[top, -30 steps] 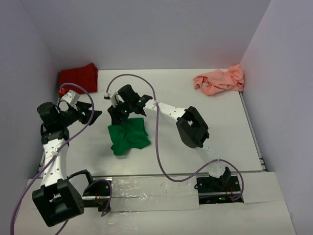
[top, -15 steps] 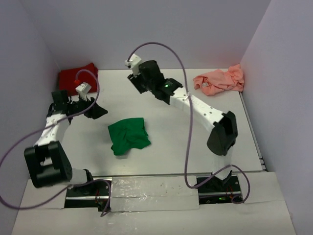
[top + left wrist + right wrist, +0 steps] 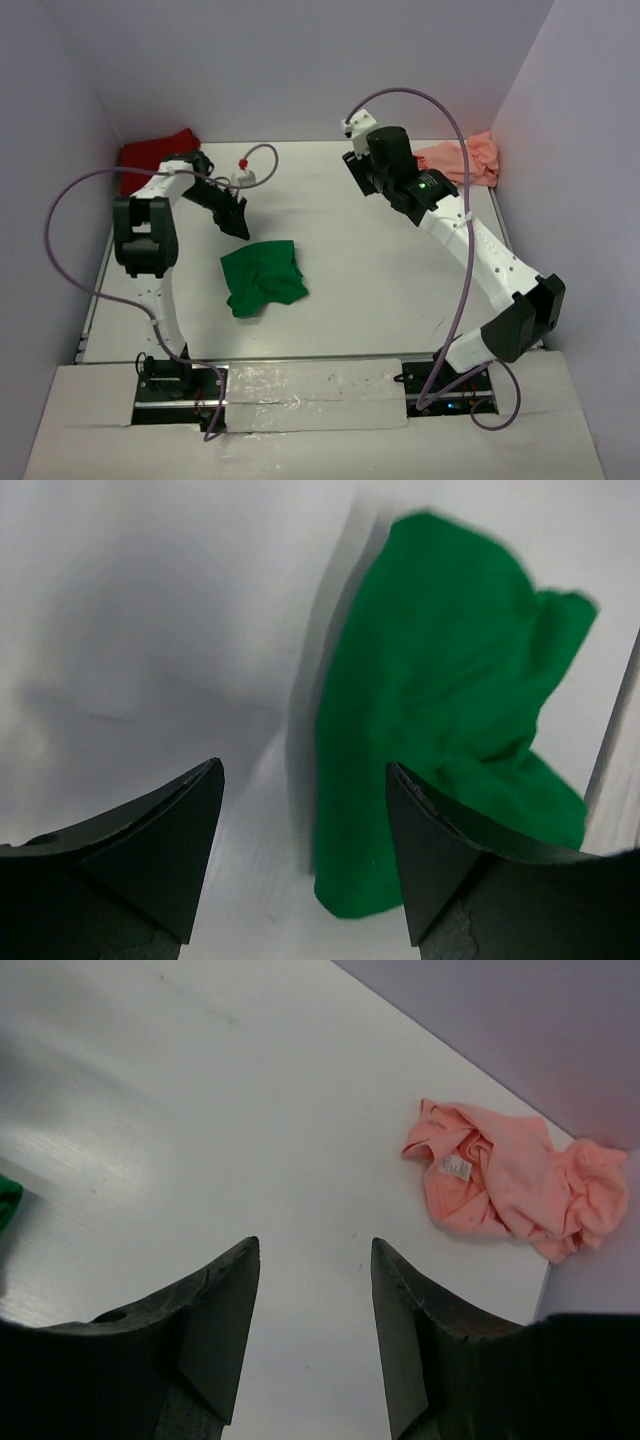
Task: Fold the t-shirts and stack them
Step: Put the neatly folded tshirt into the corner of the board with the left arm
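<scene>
Green shirt (image 3: pixel 262 277) lies as a soft rumpled mound near the middle of the smooth white tabletop (image 3: pixel 360 250). The pink shirt (image 3: pixel 510 1180) is crumpled in the far right corner, and the red shirt (image 3: pixel 150 155) is a flatter heap in the far left corner, partly hidden by the left arm (image 3: pixel 150 215). Left jaws stand spread and empty just beside the green shirt, while right jaws, also spread and empty, hang over bare tabletop short of the pink shirt.
</scene>
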`<state>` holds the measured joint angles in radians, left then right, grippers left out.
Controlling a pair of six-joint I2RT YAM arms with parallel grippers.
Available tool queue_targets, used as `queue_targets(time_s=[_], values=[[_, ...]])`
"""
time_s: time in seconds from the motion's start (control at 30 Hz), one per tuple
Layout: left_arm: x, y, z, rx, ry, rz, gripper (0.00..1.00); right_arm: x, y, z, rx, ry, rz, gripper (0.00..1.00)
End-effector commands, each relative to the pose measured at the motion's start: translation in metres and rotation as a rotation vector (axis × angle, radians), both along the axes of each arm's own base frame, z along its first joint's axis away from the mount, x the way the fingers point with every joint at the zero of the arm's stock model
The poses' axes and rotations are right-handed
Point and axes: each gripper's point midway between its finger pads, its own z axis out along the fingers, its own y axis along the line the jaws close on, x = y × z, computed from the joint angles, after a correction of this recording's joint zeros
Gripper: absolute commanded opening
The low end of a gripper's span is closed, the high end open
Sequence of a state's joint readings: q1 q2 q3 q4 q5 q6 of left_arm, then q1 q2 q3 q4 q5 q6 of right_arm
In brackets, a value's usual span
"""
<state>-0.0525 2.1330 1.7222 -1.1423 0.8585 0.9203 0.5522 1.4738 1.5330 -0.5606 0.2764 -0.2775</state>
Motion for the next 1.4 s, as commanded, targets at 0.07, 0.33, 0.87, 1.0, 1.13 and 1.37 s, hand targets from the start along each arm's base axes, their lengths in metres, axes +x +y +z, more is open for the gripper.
queue_targets(time_s=[0.07, 0.33, 0.87, 1.0, 1.13, 1.37], values=[[-0.037, -0.008, -0.050, 0.188, 0.204, -0.200, 0.74, -0.015, -0.027, -0.006, -0.007, 0.007, -0.059, 0.56], [-0.046, -0.010, -0.058, 0.232, 0.230, -0.230, 0.74, -0.011, -0.043, -0.026, -0.013, 0.048, -0.098, 0.56], [-0.095, -0.025, -0.054, 0.134, 0.345, -0.250, 0.01, -0.004, -0.055, -0.013, -0.010, -0.012, -0.126, 0.55], [-0.071, -0.035, -0.047, 0.053, 0.313, -0.201, 0.00, -0.008, -0.059, -0.018, -0.010, -0.007, -0.128, 0.55], [-0.018, -0.032, -0.028, -0.084, 0.259, -0.064, 0.00, -0.011, -0.060, -0.019, -0.001, -0.016, -0.132, 0.55], [0.070, -0.013, -0.010, -0.117, 0.116, 0.147, 0.00, -0.017, -0.065, -0.026, 0.005, -0.011, -0.149, 0.55]])
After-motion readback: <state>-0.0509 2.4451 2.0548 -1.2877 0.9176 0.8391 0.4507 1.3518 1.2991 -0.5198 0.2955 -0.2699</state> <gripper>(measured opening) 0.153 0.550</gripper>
